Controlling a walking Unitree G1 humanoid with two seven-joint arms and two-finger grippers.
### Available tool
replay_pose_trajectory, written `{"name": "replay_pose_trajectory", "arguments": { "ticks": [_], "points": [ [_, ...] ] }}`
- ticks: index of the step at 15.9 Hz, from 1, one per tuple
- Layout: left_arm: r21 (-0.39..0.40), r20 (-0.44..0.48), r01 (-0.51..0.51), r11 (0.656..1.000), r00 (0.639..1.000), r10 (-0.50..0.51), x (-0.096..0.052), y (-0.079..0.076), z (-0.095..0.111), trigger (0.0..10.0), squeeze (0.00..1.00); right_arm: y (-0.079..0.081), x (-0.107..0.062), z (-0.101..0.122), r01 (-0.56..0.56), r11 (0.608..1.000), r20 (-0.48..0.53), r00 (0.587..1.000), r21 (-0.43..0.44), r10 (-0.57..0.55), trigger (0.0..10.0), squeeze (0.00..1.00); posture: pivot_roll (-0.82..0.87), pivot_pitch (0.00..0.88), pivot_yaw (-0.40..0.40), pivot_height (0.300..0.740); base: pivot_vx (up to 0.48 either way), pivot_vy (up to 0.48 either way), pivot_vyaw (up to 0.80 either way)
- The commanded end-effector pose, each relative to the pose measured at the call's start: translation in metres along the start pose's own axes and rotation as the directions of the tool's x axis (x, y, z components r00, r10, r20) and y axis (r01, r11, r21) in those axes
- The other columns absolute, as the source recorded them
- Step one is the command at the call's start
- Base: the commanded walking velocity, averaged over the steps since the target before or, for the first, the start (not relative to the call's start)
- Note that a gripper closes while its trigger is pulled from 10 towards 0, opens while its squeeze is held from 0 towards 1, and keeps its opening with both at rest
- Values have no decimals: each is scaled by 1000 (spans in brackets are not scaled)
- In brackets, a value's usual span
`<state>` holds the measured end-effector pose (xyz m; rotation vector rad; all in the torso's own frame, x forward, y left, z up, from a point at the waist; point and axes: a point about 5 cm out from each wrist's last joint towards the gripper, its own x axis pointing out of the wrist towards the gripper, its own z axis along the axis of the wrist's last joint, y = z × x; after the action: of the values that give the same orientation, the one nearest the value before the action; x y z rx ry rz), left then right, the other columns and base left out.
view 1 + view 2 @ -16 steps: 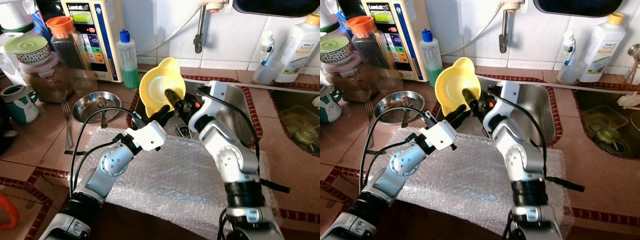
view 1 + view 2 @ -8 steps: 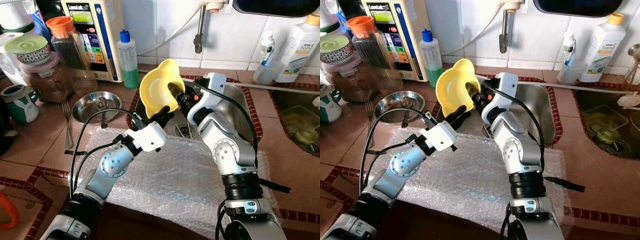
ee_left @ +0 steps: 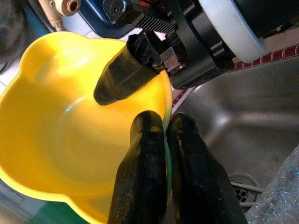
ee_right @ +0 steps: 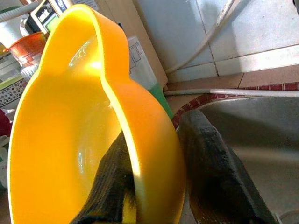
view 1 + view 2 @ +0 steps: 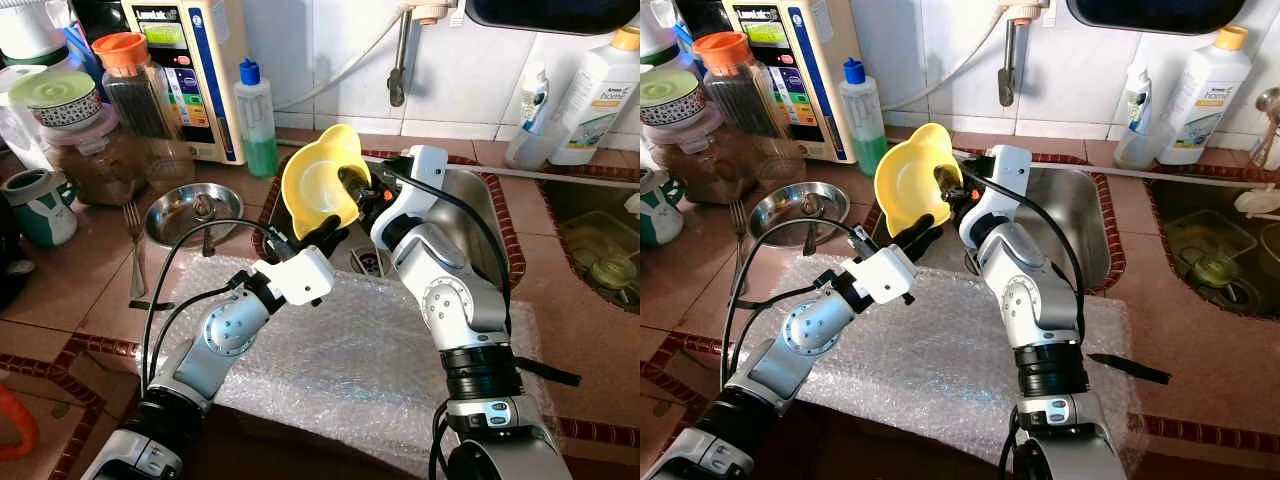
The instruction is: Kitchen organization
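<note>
Left wrist view shows the left end effector (image 3: 166, 140) with its two black fingers pressed together on the lower rim of the yellow bowl (image 3: 70, 135), one finger inside and one outside, so the thin wall is pinched between them. From the right wrist, the right end effector (image 4: 154, 172) straddles the right-hand rim the same way, one finger lying in the hollow and the other behind the wall, clamped on it. Both hold the bowl at once, which reads as a hand-over between the arms; which one is giving and which receiving cannot be told.

Seen from the head, the bowl hangs tipped on edge, its hollow facing the robot, above the far left corner of the steel sink (image 5: 478, 215). Holding it over the sink would let any water drip into the basin rather than onto the counter (image 5: 90, 290).

A sheet of bubble wrap (image 5: 370, 365) lies on the counter just in front of the sink, probably as a soft landing spot. Left of the sink sit a small steel dish (image 5: 190, 212) and a fork (image 5: 134, 250); a green soap bottle (image 5: 256, 120) stands behind them, near the sink's left rear corner.
</note>
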<state>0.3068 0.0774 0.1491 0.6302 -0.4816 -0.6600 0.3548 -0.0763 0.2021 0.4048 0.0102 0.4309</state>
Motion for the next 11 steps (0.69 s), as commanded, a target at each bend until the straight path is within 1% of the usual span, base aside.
{"name": "replay_pose_trajectory", "arguments": {
  "ticks": [1,3,5,6,8,10,11],
  "points": [
    [-86,23,-48,995,998,50,-2,9,4,10000,1000,-17,-2,4,94,995,10,996,-18,-94,0,0,32,24,80,740,0,0,0],
    [-161,33,-48,986,998,54,-1,9,6,10000,1000,-20,-2,3,120,993,12,993,-23,-119,0,0,34,24,80,740,0,0,0],
    [-209,51,-13,978,998,24,1,5,9,10000,1000,-21,-2,4,138,990,25,990,-38,-137,0,0,34,24,80,740,0,0,0],
    [-215,60,10,977,998,4,1,2,11,10000,1000,-20,-1,5,138,990,29,990,-40,-137,0,0,37,24,79,740,0,0,0],
    [-251,81,36,967,997,-16,2,0,17,10000,1000,-24,-1,6,167,985,45,985,-53,-165,0,0,41,24,79,740,0,0,0],
    [-320,82,45,946,996,-20,2,1,21,10000,1000,-33,0,6,215,971,64,976,-102,-210,0,0,47,23,80,740,0,0,0],
    [-381,58,19,924,998,3,-2,5,20,10000,1000,-41,3,4,250,948,82,968,-196,-238,0,0,57,22,79,740,0,0,0]
  ]
}}
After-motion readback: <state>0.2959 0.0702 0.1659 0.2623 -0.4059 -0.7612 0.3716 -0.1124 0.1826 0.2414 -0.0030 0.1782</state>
